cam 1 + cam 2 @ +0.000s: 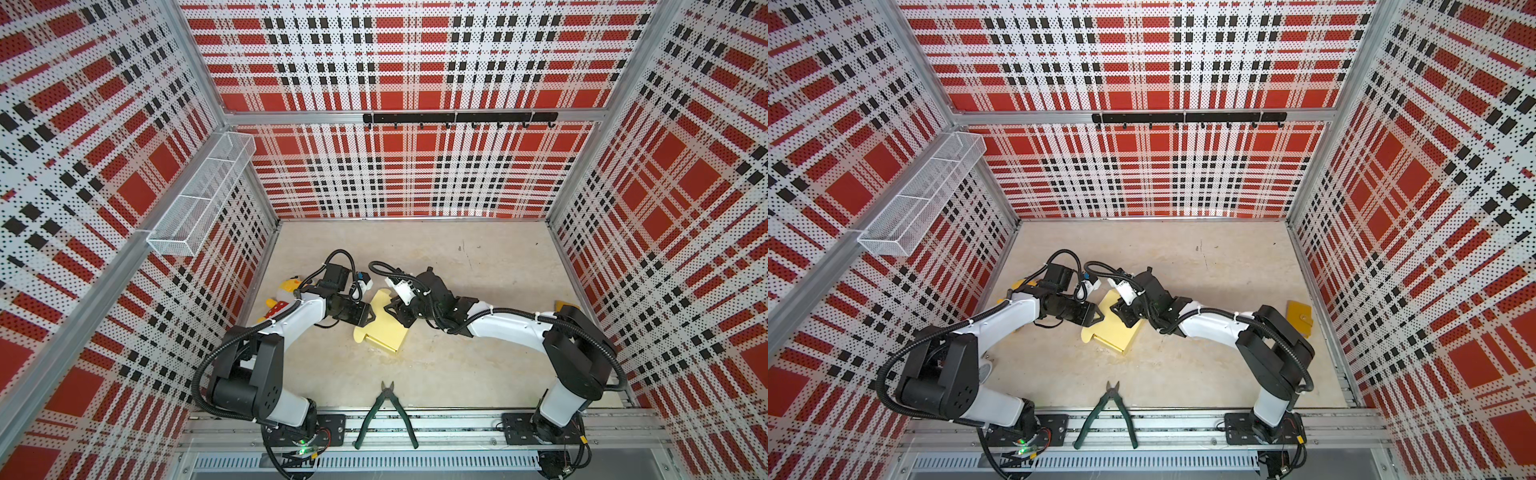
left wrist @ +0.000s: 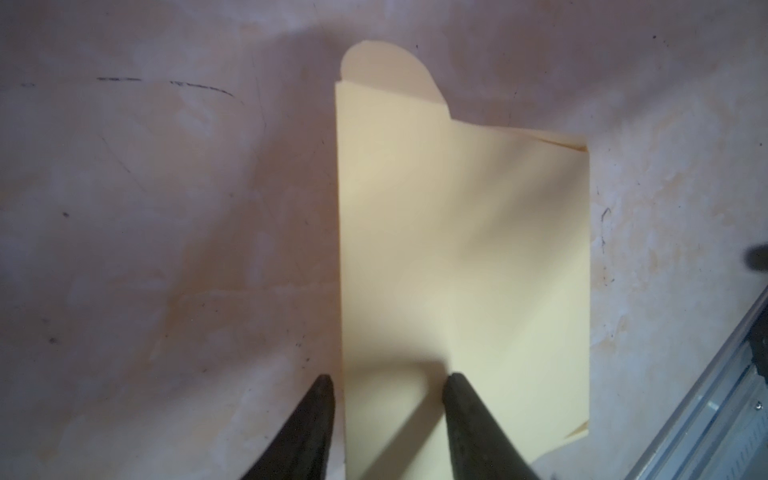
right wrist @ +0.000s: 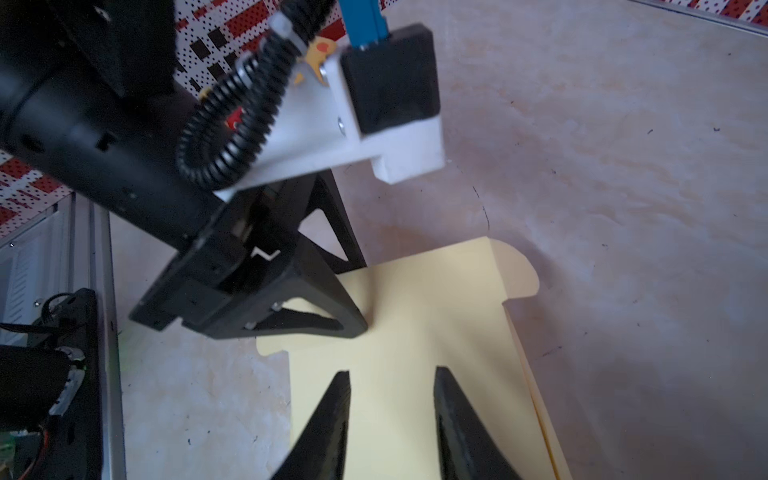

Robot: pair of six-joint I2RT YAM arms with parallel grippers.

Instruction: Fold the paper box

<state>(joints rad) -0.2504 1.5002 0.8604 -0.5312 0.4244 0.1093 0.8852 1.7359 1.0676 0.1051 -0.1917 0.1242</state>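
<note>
1. Left gripper (image 2: 388,384) stood with its jaws parted astride one long edge of the paper box (image 2: 457,228). One fingertip was outside the card over the bare worktop (image 2: 166,249) and the other was over the card, and nothing was clamped.
2. Right gripper (image 3: 390,378) came in from the opposite side, also with its jaws apart, over the flat card and grasping nothing. Whether its tips touched the card could not be told.
3. Pale yellow and flat, the paper box lay left of the worktop's middle in both top views, between the two grippers, with a rounded tab (image 2: 390,66) jutting from a corner.
4. Both grippers covered parts of the sheet in both top views.
5. Close behind the left arm (image 1: 291,320), near the left wall, sat a plush toy (image 1: 284,297), largely hidden by that arm.
6. Green-handled cutters (image 1: 386,415) lay at the near edge with their handles splayed, well apart from the box.
7. An orange-yellow flat piece (image 1: 1300,318) rested by the right wall, beyond the right arm (image 1: 1279,345).
8. A wire basket (image 1: 199,195) hung on the left wall and a black hook rail (image 1: 459,118) on the back wall.
</note>
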